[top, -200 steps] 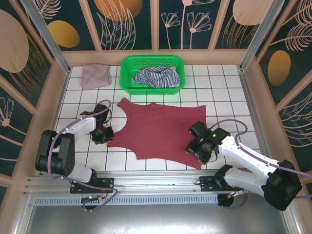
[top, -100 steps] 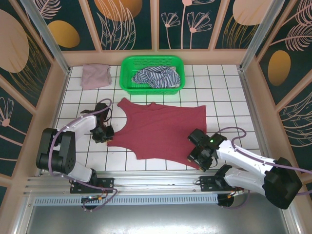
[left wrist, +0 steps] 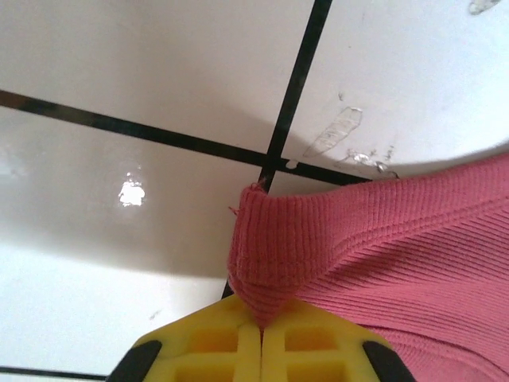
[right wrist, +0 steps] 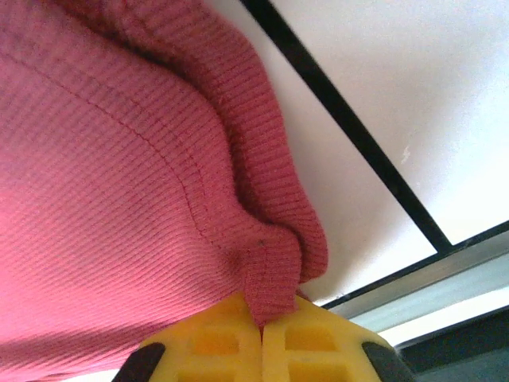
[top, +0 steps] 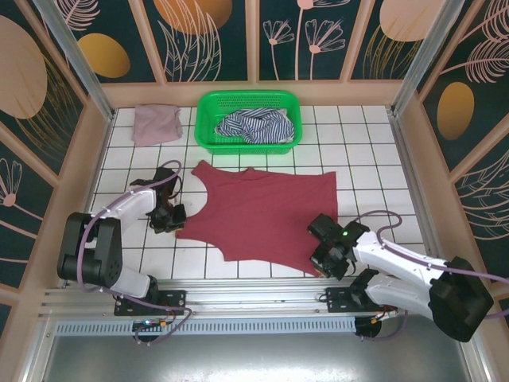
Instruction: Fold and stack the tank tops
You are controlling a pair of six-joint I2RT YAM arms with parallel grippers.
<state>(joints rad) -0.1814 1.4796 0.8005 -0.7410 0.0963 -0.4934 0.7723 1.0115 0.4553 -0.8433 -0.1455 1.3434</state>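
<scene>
3 tops, 1 basket, 2 grippers. Red top (top: 254,211) lies spread flat in the middle of the table (top: 366,159). Left gripper (left wrist: 261,328) is clamped tight on its left corner. Right gripper (right wrist: 261,320) is clamped tight on its near-right corner, close to the table's front edge. Pink top (top: 156,124) sits folded at far left, apart from the others. Striped top (top: 254,126) is heaped in the green basket (top: 208,107), just beyond the red one.
</scene>
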